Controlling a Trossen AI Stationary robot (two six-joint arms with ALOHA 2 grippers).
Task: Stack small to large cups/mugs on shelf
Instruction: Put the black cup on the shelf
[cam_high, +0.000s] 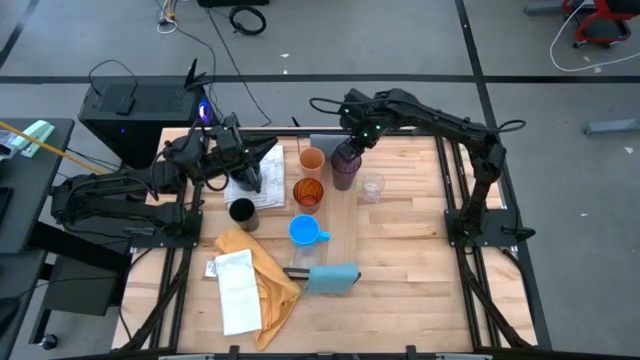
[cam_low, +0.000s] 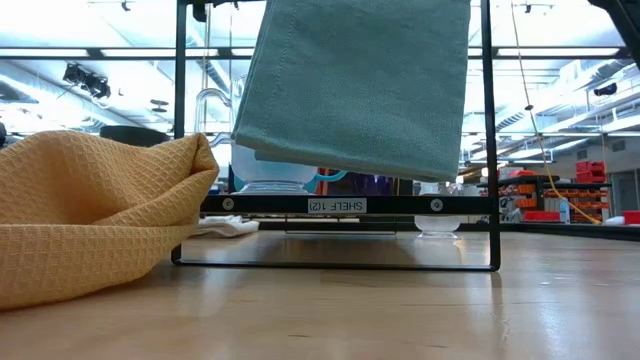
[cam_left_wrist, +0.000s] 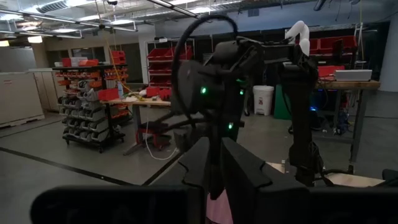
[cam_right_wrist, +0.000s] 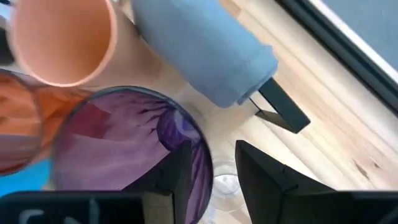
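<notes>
Purple translucent cup (cam_right_wrist: 124, 149) is the piece you are working: it stands on the shelf (cam_high: 345, 240) with the right gripper (cam_high: 352, 143) directly over it, one finger inside the rim, the other outside, the wall between them. The jaws look parted with a gap showing in the right wrist view, so you appear to be letting go, though I would not swear the wall is fully free. The risk from here is dragging or tipping the cup if you lift while a finger pad is touching the wall. Room is tight: the orange cup (cam_right_wrist: 62, 37) and the amber translucent cup (cam_right_wrist: 18, 130) crowd the inner-finger side, nearly touching the purple one, and the grey cloth (cam_right_wrist: 205, 53) at the shelf's end lies just beyond the fingertips. On the outer-finger side the clear glass (cam_high: 372, 187) stands near, off the shelf, so a sideways exit could knock it. Straight up is your clearest way out. The left gripper (cam_high: 235, 150) waits off to the far side of the cups above a white cloth (cam_high: 258, 175), fingers close together with nothing visibly held; the black cup (cam_high: 242, 212) and bright blue mug (cam_high: 305, 231) sit near it.
</notes>
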